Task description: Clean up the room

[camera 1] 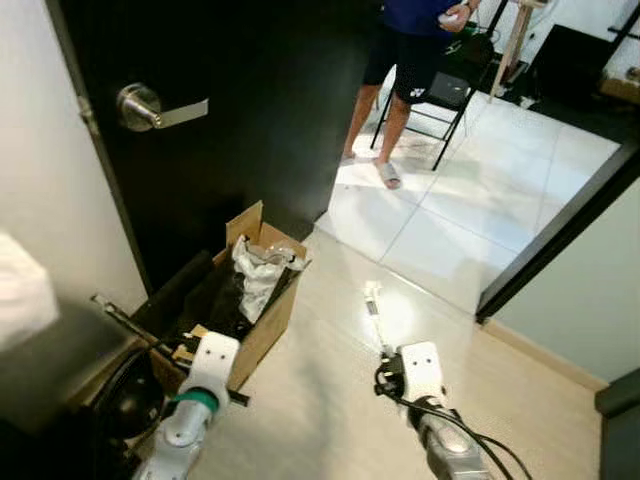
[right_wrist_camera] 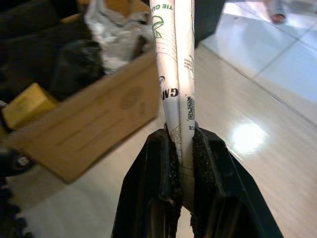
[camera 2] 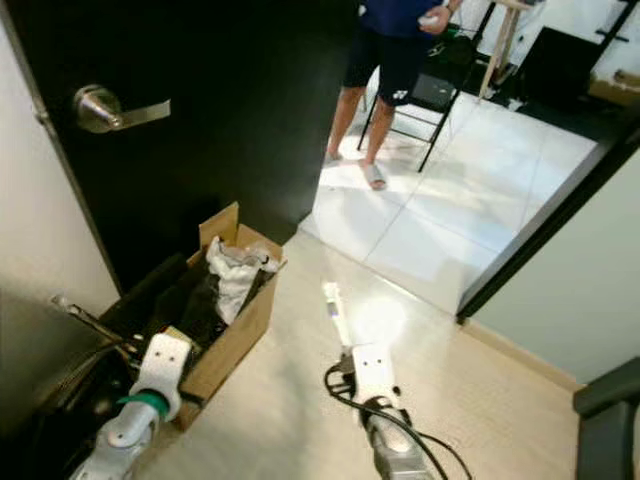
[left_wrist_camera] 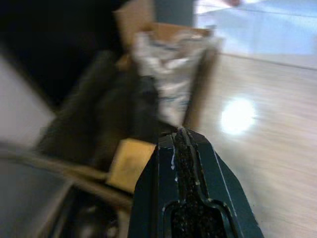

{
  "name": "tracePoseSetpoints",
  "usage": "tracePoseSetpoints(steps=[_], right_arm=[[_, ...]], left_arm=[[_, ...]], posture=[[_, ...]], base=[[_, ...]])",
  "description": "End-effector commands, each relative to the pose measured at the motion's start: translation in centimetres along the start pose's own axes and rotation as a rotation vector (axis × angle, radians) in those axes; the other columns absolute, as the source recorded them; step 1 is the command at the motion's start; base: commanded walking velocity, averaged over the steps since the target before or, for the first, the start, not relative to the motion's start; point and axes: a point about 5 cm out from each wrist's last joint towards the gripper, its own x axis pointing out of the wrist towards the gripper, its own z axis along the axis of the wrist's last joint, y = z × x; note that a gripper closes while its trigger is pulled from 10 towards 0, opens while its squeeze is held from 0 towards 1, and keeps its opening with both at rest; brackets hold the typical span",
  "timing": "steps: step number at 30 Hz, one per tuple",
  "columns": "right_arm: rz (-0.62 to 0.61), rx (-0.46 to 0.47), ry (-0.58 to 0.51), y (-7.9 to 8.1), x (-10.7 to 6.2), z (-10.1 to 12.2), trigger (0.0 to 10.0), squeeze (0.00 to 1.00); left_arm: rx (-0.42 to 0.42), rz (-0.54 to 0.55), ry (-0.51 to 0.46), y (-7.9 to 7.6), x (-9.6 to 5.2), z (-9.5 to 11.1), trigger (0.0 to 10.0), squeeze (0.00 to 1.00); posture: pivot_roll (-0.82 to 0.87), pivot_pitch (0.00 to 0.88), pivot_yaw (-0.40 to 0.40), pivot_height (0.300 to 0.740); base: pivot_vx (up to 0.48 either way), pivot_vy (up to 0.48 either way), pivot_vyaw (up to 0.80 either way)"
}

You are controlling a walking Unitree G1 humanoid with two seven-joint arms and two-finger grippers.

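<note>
- Right gripper (right_wrist_camera: 182, 148), nearest the lens: fingers clamping a flattened white paper tube (right_wrist_camera: 174, 64) printed in green and black, which is sticking forward beyond the tips.
- Cardboard box (camera 1: 262, 300): standing on the floor to the left of the tube, already holding crumpled plastic (camera 1: 258, 268) and dark items.
- Step, as judged: carrying litter to the box; the next move calls for swinging left over its open top before letting go.
- Left gripper (left_wrist_camera: 184, 144): fingers pressed together, holding nothing, hanging near the box.
- Person (camera 1: 405, 60): standing beyond the doorway.

A flattened white paper tube (right_wrist_camera: 177, 64) with green and black print is pinched at one end and points forward over the floor — to the right of an open cardboard box (camera 1: 262, 330) stuffed with crumpled plastic (camera 1: 258, 272) and dark items.
</note>
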Motion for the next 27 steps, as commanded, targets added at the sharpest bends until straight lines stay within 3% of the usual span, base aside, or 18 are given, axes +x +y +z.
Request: tracePoseSetpoints(steps=[1, 27], right_arm=[[-0.015, -0.002, 0.019, -0.52, -0.3, -0.46, 10.0, 0.0], [-0.016, -0.003, 0.02, -0.57, -0.3, -0.47, 10.0, 0.0]], left_arm=[[0.031, -0.016, 0.018, -0.59, -0.21, -0.49, 10.0, 0.0], [0.049, -0.015, 0.013, -0.65, -0.17, -0.41, 10.0, 0.0]], posture=[[0.05, 0.008, -0.067, 0.726], [0.05, 0.009, -0.067, 0.726]], base=[[0.0, -0.435, 0.0], [0.0, -0.405, 0.0]])
